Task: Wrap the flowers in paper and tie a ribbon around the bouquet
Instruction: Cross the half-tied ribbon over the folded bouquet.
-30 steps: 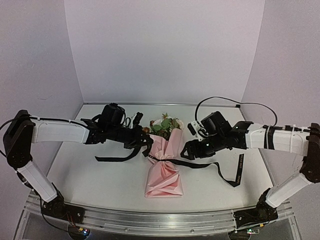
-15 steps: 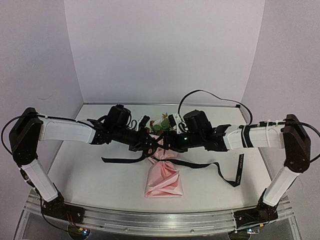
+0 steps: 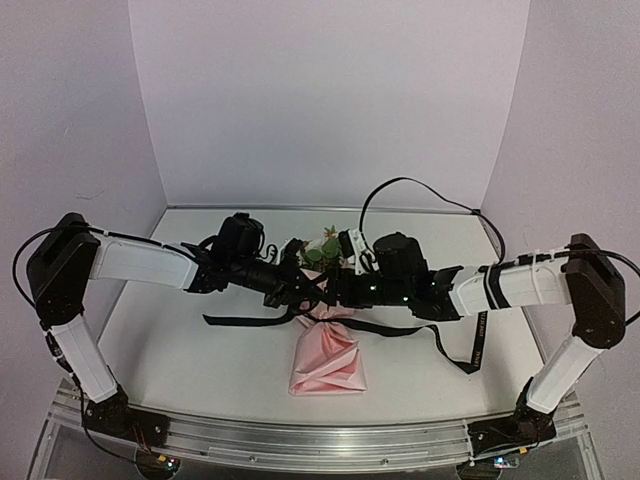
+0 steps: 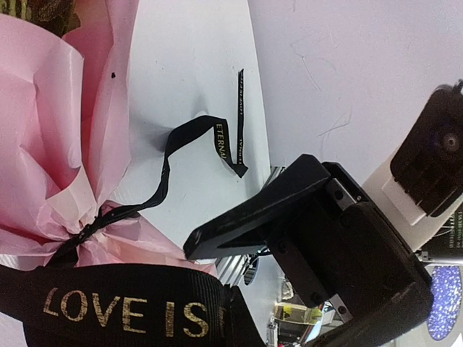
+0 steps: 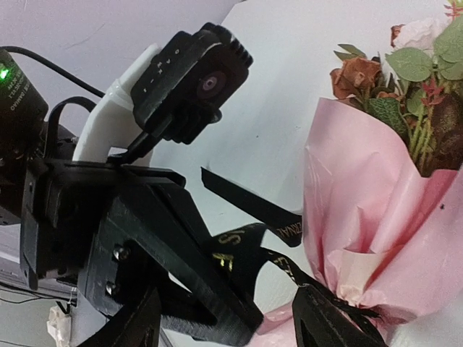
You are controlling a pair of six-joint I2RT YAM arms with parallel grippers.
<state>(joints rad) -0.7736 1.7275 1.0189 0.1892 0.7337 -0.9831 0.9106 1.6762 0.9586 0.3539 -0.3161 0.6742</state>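
Observation:
The bouquet lies in mid-table, its pink paper [image 3: 326, 360] fanned toward me and the flowers [image 3: 322, 248] pointing to the back wall. The black ribbon [image 3: 455, 350] is cinched round the paper's neck, and its ends trail off to both sides. My left gripper [image 3: 305, 288] is shut on a ribbon strand with gold lettering [image 4: 108, 311], just left of the neck. My right gripper [image 3: 337, 290] is open. In the right wrist view its fingers [image 5: 329, 322] straddle the left gripper's tip and the held ribbon [image 5: 249, 242], beside the paper [image 5: 362, 188] and flowers [image 5: 412, 79].
Lilac walls close in the table at the back and both sides. A metal rail [image 3: 320, 440] runs along the front edge. The right arm's black cable [image 3: 420, 188] arches above that arm. A ribbon tail [image 3: 240, 320] lies left of the paper.
My right arm has swung left from beside the bouquet to its neck, meeting the left gripper. The left gripper, still holding the ribbon, has shifted slightly right. The right jaws have narrowed a little.

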